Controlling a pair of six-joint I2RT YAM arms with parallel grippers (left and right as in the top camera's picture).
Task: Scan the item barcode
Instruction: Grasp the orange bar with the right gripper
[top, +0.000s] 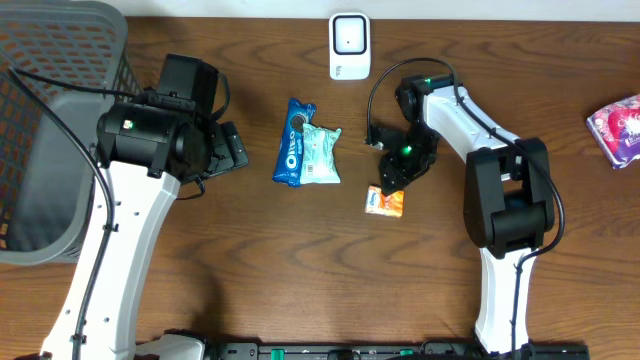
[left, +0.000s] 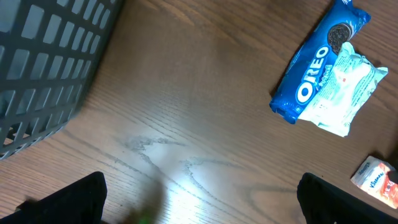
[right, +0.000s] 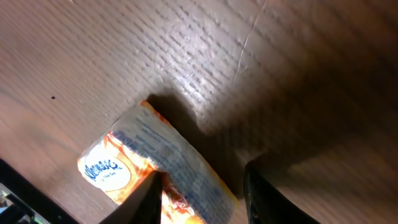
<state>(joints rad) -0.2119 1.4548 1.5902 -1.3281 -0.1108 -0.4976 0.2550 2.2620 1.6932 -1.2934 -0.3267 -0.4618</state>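
A small orange and white packet (top: 385, 202) lies flat on the wooden table, right of centre. My right gripper (top: 392, 183) hangs just above it. In the right wrist view the packet (right: 155, 168) sits only partly between the jaws of that gripper (right: 200, 182), which is open: the left finger is over the middle of its face and a dark gap separates it from the right finger. The white barcode scanner (top: 349, 45) stands at the table's back edge. My left gripper (top: 225, 150) is wide open over bare wood (left: 199, 199), holding nothing.
A blue Oreo pack (top: 294, 140) and a pale green packet (top: 322, 155) lie together mid-table, also in the left wrist view (left: 317, 59). A grey basket (top: 50, 130) fills the left side. A pink packet (top: 620, 128) lies at the far right edge.
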